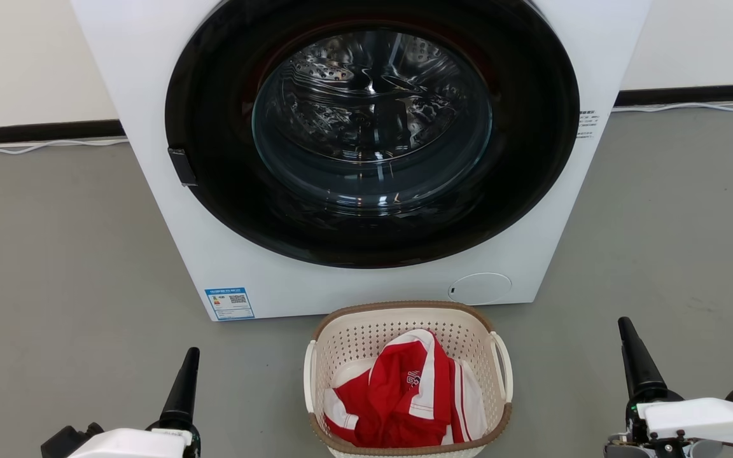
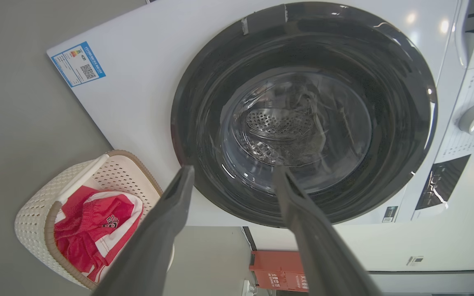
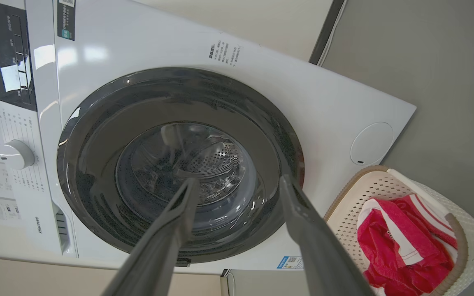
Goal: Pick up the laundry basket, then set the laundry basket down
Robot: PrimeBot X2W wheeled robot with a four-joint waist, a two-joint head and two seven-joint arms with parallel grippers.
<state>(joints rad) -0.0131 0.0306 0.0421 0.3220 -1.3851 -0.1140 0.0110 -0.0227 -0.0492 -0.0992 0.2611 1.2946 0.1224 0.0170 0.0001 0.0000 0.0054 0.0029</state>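
— What's the big thing on that smooth grey floor (image 1: 55, 267)?
— A front-loading washing machine (image 1: 371, 137). It's a glossy white box with a round black door and a bulging glass bowl. You can see the perforated steel drum behind the glass.
— And the laundry basket (image 1: 366, 334)?
— It sits on the floor just in front of the machine, below the door, between the two arms. It's rounded-rectangular, cream plastic full of little holes, with a brown woven-look rim and a white loop handle each side.
— Anything in it?
— A crumpled red-and-white garment (image 1: 404, 397), soft striped cloth.
— The arms?
— The left tool (image 2: 233, 172) and right tool (image 3: 237, 181) each have two long, dark, tapering fingers spread wide. They grip nothing and are clear of the basket.
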